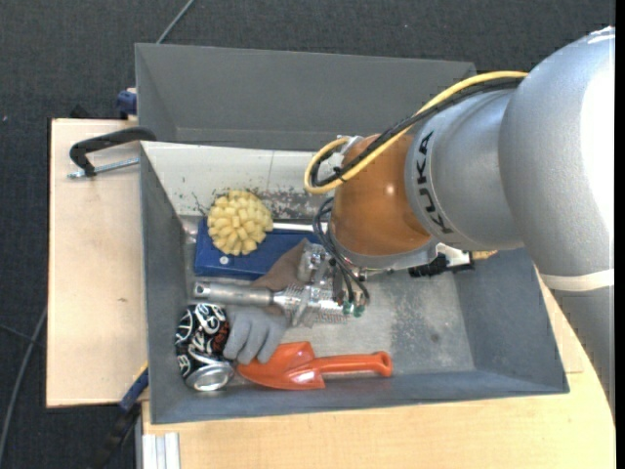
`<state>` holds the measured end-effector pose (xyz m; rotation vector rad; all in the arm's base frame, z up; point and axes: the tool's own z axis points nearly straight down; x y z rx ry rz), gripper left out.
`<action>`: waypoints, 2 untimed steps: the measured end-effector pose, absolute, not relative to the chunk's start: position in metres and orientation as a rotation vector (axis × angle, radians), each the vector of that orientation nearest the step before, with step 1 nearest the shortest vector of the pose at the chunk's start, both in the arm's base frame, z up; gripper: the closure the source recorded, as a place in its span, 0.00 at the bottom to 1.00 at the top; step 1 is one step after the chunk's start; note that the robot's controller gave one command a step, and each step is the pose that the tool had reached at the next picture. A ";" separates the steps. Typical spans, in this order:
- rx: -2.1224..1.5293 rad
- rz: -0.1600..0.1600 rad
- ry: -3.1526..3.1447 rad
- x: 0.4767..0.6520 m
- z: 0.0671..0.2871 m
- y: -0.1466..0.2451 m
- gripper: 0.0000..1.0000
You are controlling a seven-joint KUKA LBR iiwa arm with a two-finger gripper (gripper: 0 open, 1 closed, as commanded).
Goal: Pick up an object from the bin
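Observation:
My gripper hangs low in the middle of the bin, just under the arm's wrist. Its metal body is right at the end of a silver metal rod that lies flat and points left. A grey glove lies just below and to the left of it, partly under the rod. In front of the gripper, an orange plastic scoop lies along the near wall. A brown flap rests on a blue box to the gripper's left.
A yellow knobbly ball sits on the blue box near the back left. A black-and-white drink can lies in the front left corner. The arm covers the bin's back right; bare floor shows to the right of the gripper.

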<state>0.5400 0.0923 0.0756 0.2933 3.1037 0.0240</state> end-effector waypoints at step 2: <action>0.293 0.023 3.109 0.538 0.082 0.092 1.00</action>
